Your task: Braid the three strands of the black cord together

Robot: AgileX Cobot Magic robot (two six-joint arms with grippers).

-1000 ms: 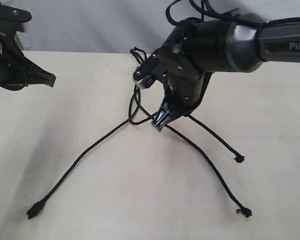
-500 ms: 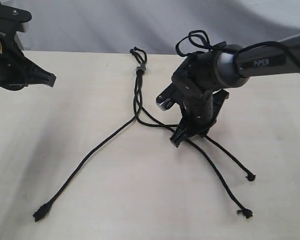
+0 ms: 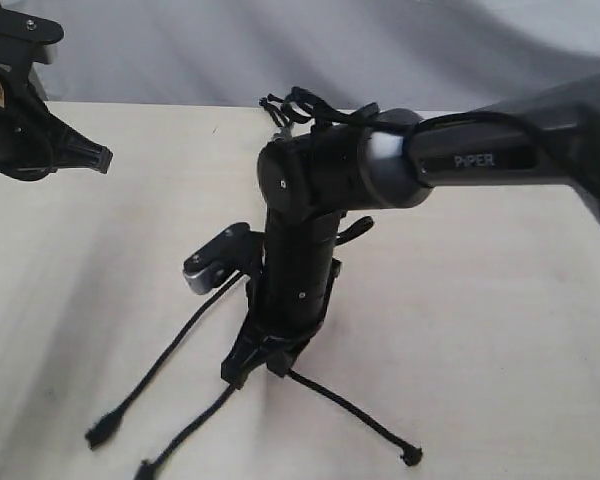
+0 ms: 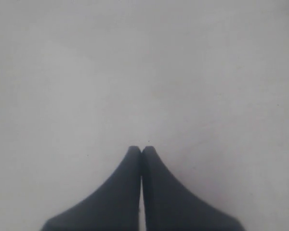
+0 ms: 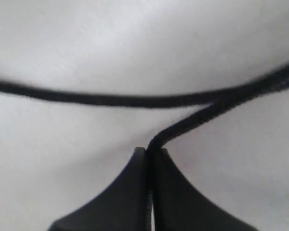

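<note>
Right wrist view gives you: black right gripper pinching thin matte black rope strand above pale table; left wrist view: left gripper pressed together.

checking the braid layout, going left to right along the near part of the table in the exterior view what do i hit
leftmost strand tip → second strand tip → right gripper, shut on a strand → last strand tip

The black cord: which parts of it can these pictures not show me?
- Exterior view: the right arm hides the black cord where its strands cross.
- Right wrist view: blurred; the strand in the right gripper runs off the edge.
- Left wrist view: no cord, only the left gripper.
</note>
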